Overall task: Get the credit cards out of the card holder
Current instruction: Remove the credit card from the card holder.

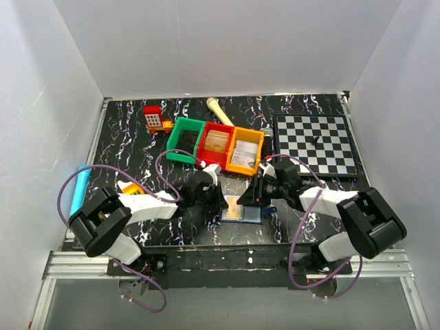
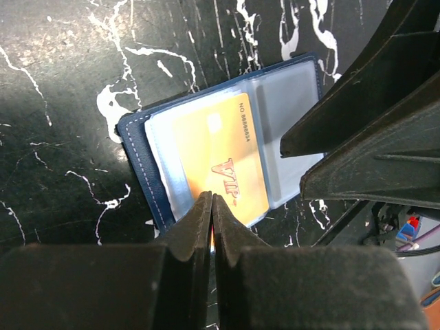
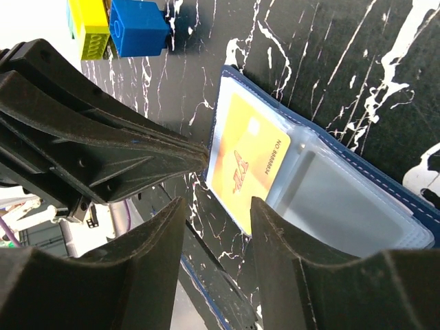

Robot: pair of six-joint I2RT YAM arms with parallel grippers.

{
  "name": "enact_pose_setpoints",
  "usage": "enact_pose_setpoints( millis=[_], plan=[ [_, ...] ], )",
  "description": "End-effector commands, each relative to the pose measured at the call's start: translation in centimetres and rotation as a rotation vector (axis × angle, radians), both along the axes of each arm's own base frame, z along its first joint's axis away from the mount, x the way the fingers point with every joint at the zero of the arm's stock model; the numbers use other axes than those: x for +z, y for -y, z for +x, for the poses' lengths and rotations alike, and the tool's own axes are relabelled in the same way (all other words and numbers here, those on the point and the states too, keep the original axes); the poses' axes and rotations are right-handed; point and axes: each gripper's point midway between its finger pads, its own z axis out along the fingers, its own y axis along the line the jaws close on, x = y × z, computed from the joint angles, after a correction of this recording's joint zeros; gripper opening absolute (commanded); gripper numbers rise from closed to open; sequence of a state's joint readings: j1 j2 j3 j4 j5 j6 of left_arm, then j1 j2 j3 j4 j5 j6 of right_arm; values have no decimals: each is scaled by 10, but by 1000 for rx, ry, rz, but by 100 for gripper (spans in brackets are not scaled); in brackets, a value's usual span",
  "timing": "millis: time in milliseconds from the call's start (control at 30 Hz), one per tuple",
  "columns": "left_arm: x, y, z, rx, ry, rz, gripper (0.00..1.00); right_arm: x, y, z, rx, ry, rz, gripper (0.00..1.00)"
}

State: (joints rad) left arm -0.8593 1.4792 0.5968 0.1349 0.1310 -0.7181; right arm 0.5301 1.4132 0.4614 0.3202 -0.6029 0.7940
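Beyond both claws, three bins are sitting in a row on the black marbled table (image 1: 127, 148): a green bin (image 1: 185, 139), a red bin (image 1: 215, 143) and an orange bin (image 1: 244, 152). The orange one is lying closest to your right claw (image 1: 256, 196). Farther out from that claw, toward its outer side, a chessboard (image 1: 316, 143) is lying flat with one dark piece on it. Well past your left claw (image 1: 218, 201), a red and yellow toy truck (image 1: 157, 120) is standing beside the green bin. In the right wrist view, a blue block (image 3: 137, 27) and a yellow-green block (image 3: 89, 27) are sitting side by side behind the left claw's fingers, apart from the wallet. What is crowding you is the other arm. The claws are pointing at each other, and each is filling much of the other's wrist view.

The card holder (image 1: 242, 213) is lying open and flat on the table between the two claws. It is showing a navy rim and clear sleeves (image 3: 344, 199) inside. A yellow card (image 2: 220, 161) with red lettering is sitting in the sleeve on the left claw's side.

Your left claw is pressed together, its tips meeting right at the near edge of the yellow card. You cannot tell whether it is nipping the card or the sleeve. Your right claw is hanging spread just over the holder's edge beside the card, with nothing between its fingers.
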Motion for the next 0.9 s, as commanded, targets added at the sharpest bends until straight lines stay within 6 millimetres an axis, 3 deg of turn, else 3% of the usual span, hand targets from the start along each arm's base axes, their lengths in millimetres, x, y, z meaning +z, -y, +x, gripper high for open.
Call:
enact_pose_setpoints(
  millis=[0,367,867],
  plan=[
    [-10,-8,0,27,-9,33,0,0,-4,6,-9,20,13,50],
    [-24,-15,-3,48,-41,65,0,-22,-1,3,-9,-26,-20,48],
    [-32,-18,-6,55,-60,86,0,-26,-2,0,6,-40,-15,47]
  ],
)
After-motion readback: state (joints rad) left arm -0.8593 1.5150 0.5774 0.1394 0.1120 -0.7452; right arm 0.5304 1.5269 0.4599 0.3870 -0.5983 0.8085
